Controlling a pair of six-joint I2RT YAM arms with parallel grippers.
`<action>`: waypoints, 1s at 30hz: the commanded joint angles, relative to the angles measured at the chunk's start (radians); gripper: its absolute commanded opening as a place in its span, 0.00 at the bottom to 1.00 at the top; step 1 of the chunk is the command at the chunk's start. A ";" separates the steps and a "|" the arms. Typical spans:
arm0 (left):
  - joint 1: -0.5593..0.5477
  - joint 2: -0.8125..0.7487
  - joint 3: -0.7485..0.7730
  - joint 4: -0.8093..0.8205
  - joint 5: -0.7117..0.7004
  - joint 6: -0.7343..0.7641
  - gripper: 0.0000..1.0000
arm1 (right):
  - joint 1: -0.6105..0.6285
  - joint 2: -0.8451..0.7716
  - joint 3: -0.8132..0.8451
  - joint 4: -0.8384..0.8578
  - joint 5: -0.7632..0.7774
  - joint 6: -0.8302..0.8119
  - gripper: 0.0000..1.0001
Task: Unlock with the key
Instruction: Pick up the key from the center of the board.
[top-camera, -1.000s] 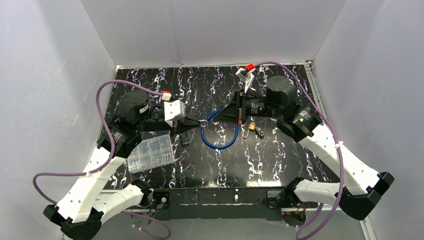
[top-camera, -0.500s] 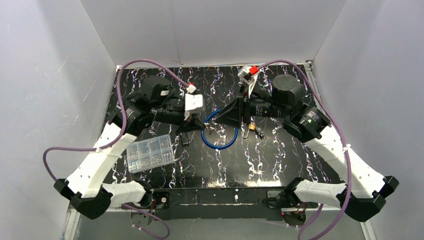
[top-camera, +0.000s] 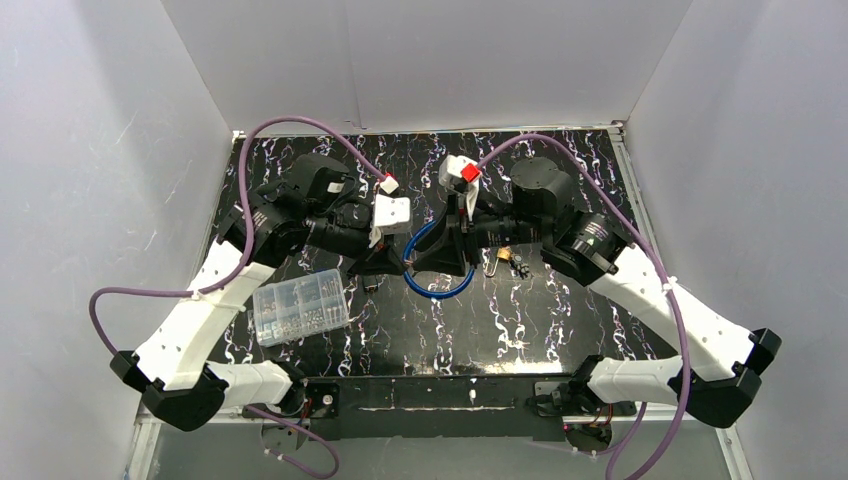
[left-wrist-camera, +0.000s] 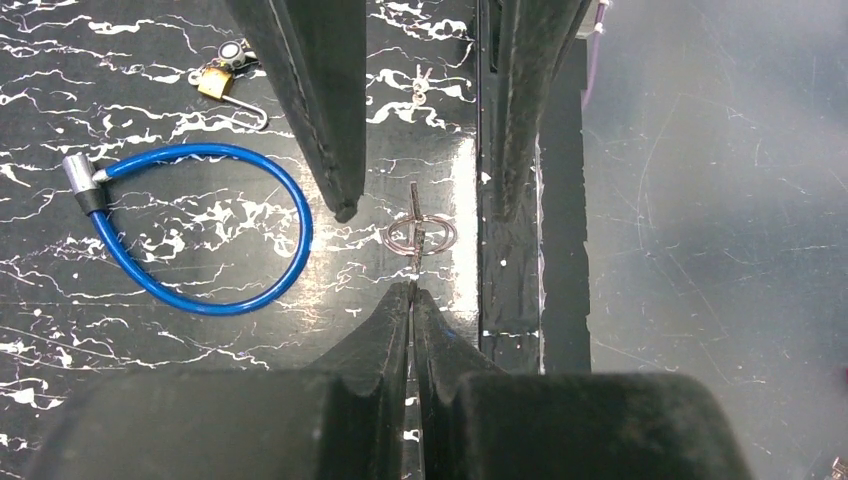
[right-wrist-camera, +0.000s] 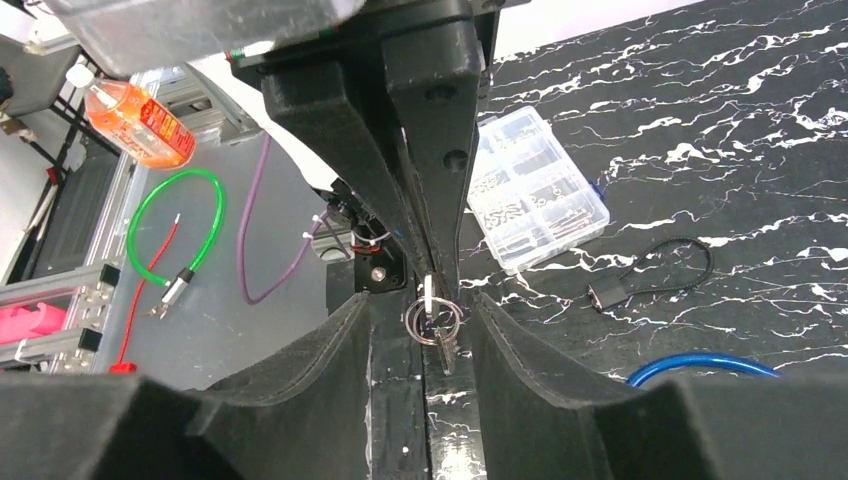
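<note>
Over black marbled tabletop (top-camera: 560, 320), noted key (left-wrist-camera: 417, 232) pinched in closed left gripper (left-wrist-camera: 411, 292), long axis continuing its fingers, centred between parted jaws of empty right gripper (right-wrist-camera: 422, 300).

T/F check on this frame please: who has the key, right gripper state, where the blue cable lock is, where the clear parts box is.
1. The left gripper is shut on the key. True.
2. The right gripper is clamped on the key. False: its jaws stand open on either side of the key and its ring, with a gap on both sides.
3. The blue cable lock lies on the table, with no gripper holding it. True.
4. The clear parts box sits on the right arm's side. False: it lies on the left arm's side, close to that arm.
</note>
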 joint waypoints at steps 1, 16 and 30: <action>-0.003 -0.018 0.040 -0.041 0.053 0.002 0.00 | 0.029 -0.004 -0.010 0.075 0.007 -0.022 0.45; -0.004 -0.025 0.046 -0.053 0.031 0.017 0.00 | 0.076 0.046 -0.005 0.048 0.036 -0.010 0.21; -0.004 -0.026 0.061 -0.068 0.027 0.032 0.00 | 0.103 0.046 0.002 -0.024 0.136 -0.069 0.35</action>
